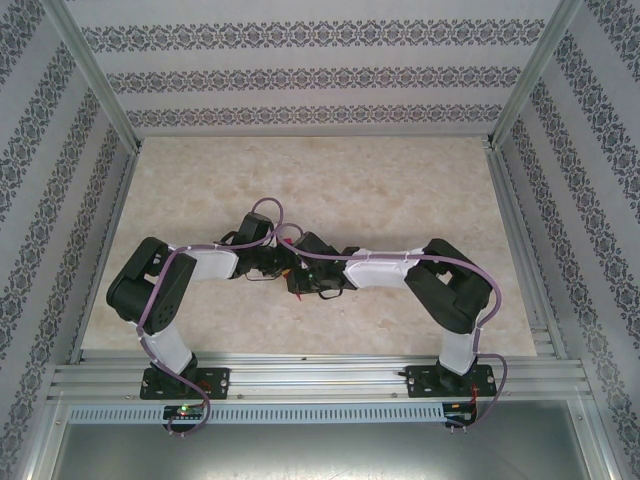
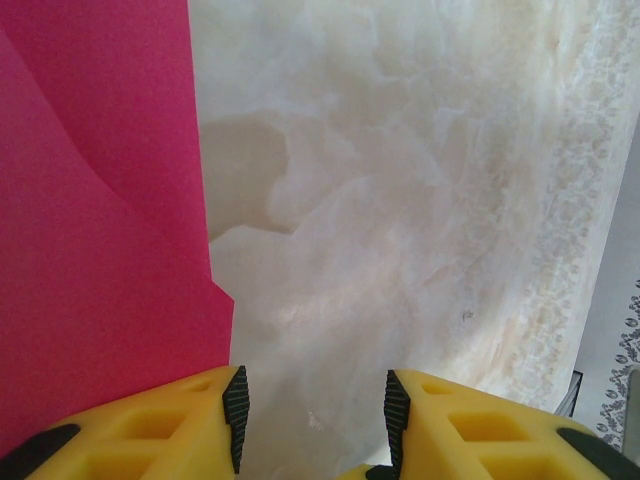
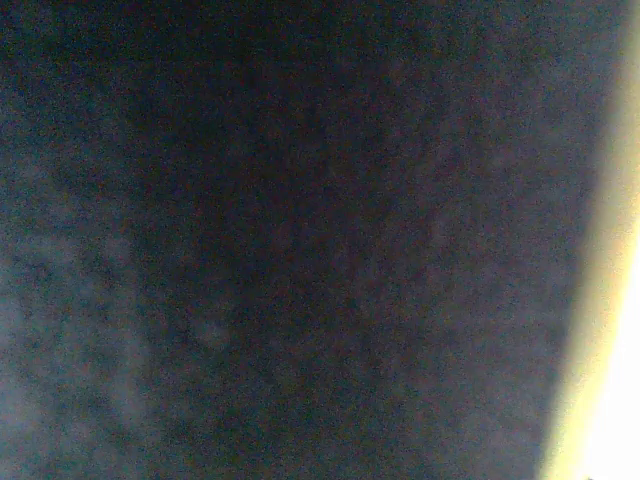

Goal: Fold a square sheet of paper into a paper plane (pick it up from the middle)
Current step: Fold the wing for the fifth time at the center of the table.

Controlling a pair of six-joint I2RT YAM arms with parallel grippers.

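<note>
Paper (image 2: 100,250) stands upright between the two grippers, the left one's fingers spread and empty. Right gripper (image 1: 308,272) sits mid-table; whether it is spread or pressed together, cannot tell.

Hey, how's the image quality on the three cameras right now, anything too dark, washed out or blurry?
Top external: evenly lit, slightly soft, no harsh glare on the table. Left wrist: bright and clear on the pink paper and the left hand, though the table washes out toward the right. Right wrist: nearly black and grainy, nothing identifiable, one overexposed strip along the right edge.
</note>
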